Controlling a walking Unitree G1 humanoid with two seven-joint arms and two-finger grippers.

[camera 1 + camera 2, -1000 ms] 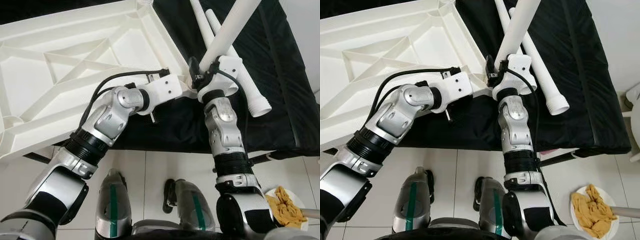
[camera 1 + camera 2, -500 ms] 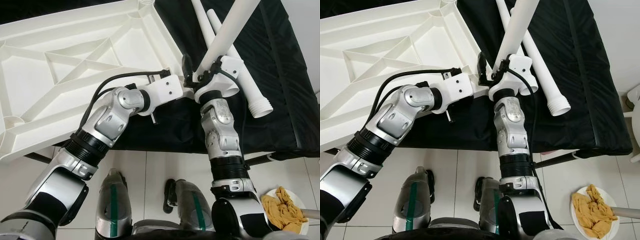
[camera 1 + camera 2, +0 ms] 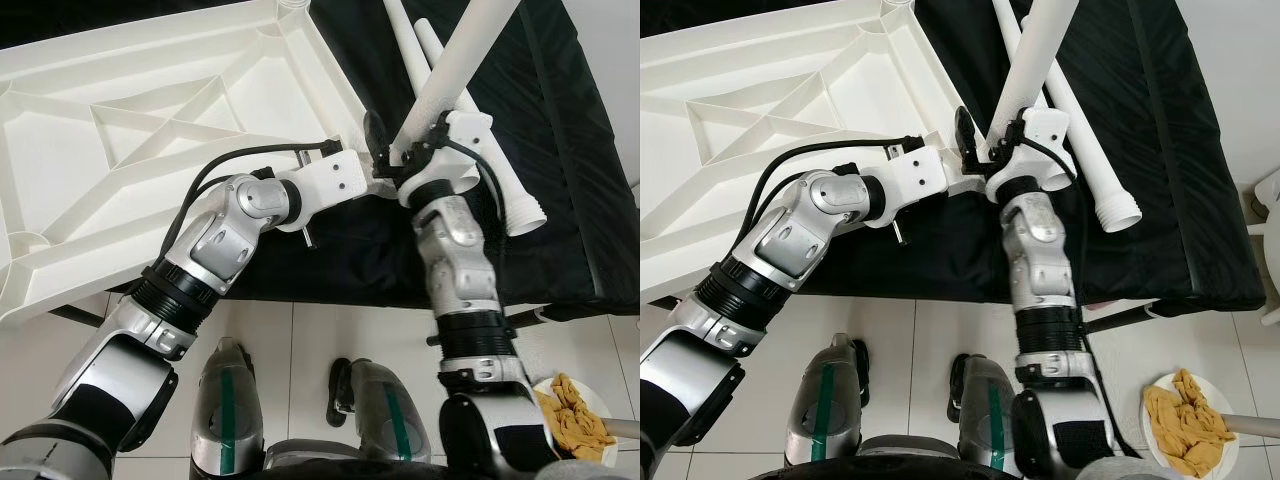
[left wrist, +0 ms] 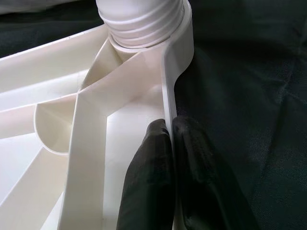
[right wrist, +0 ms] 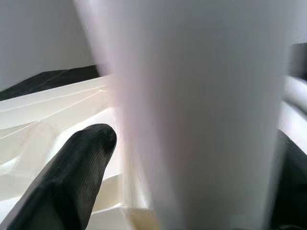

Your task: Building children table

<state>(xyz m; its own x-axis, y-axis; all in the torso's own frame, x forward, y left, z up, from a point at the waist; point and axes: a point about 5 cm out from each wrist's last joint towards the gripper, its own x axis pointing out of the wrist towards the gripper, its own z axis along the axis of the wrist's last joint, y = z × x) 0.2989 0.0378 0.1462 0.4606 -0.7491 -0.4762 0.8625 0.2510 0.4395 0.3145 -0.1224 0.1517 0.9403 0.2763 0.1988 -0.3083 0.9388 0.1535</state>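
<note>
- the black cloth covers a raised surface and carries all the parts; pale floor tiles lie below it.
- the tabletop is the biggest piece: white plastic, lying upside down so its ribs face up, reaching across the cloth and overhanging on the robot's left.
- the table leg being fitted is a smooth white tube, tilted, its low end in the tabletop's near corner; two spare legs lie on the cloth, one with a threaded end.
- the left gripper pinches the tabletop's rim, a finger each side, beside the leg's socket.
- the right gripper is open around the leg.
- step, as i judge it: screwing the leg into a corner socket; next, regrip and twist on.
</note>
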